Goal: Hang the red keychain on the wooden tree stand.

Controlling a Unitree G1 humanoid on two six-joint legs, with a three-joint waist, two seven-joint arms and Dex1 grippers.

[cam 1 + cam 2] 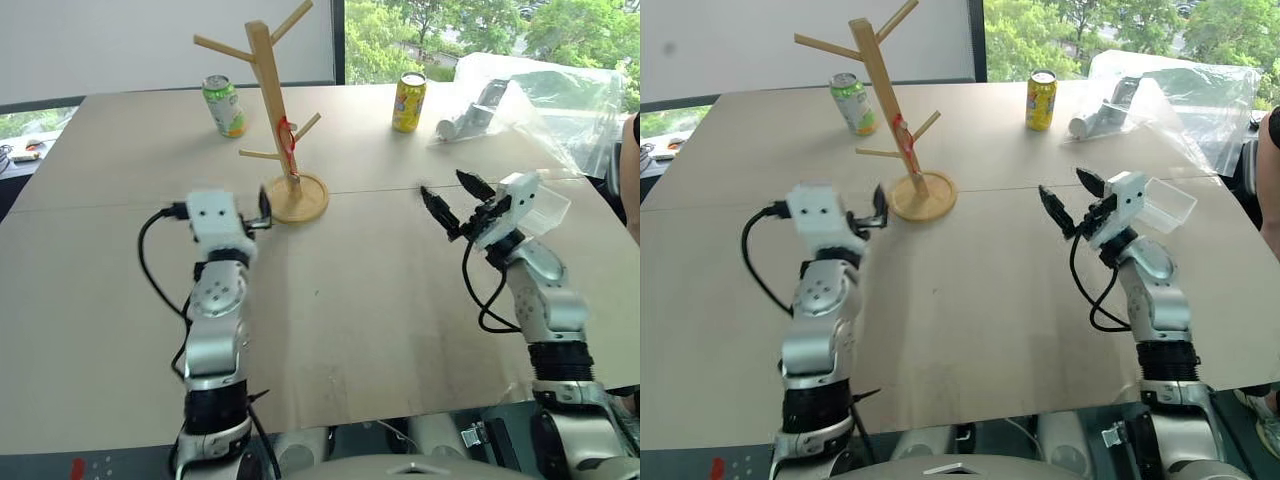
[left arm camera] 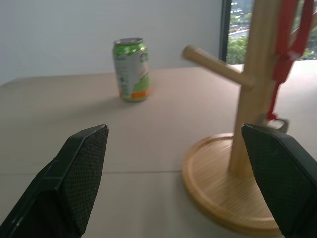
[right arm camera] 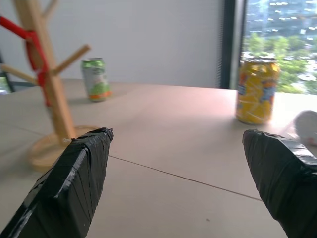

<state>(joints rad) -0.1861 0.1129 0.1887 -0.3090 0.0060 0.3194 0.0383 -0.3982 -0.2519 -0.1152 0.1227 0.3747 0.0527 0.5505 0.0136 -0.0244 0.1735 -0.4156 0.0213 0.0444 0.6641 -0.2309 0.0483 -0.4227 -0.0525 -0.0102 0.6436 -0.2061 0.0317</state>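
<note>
my left silver-and-black arm: reaches forward | my left black two-fingered gripper (image 2: 181, 183): fingers spread wide, empty | my right black two-fingered gripper (image 1: 457, 203): fingers wide apart, empty, angled toward my left

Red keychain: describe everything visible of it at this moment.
The red keychain is a thin red loop hanging on the wooden tree stand, hooked where a short peg meets the pole. It droops straight down along the pole, with a small dark metal piece dangling at its lower end, just above the round base. Only the stand touches it; neither gripper holds it.
</note>
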